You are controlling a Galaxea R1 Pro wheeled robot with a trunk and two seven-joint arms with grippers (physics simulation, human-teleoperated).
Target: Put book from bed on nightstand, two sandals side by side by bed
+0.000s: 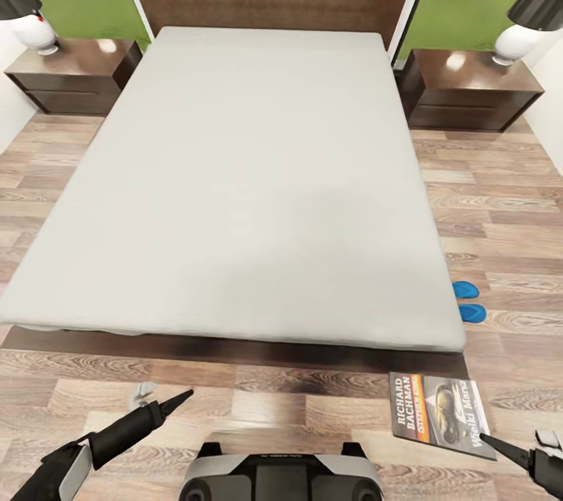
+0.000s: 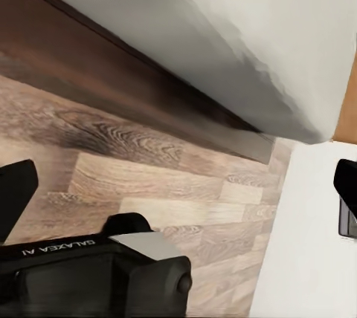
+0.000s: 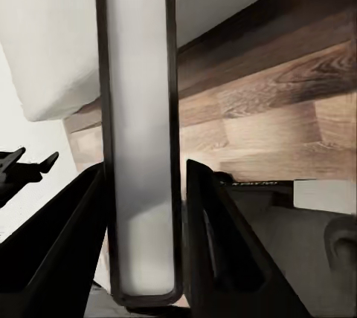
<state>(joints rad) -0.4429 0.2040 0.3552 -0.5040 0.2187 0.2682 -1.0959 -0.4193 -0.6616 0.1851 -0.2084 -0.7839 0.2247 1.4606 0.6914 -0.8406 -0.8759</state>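
The book (image 1: 440, 411), dark with white lettering and an orange band, hangs over the floor just off the bed's near right corner. My right gripper (image 1: 493, 442) is shut on its near edge. In the right wrist view the book's pale page edge (image 3: 140, 147) stands between the two fingers (image 3: 216, 221). The bed (image 1: 242, 173) has a bare grey mattress. Two blue sandals (image 1: 466, 289) (image 1: 471, 313) lie side by side on the floor at the bed's right side. My left gripper (image 1: 176, 399) is open and holds nothing, high over the floor by the bed's foot.
A dark nightstand (image 1: 74, 67) stands left of the headboard and another (image 1: 469, 83) right of it, each with a white lamp (image 1: 35, 32) (image 1: 516, 40). The bed's dark frame (image 2: 111, 73) runs close ahead of my base (image 1: 281, 477). Wood floor lies on both sides.
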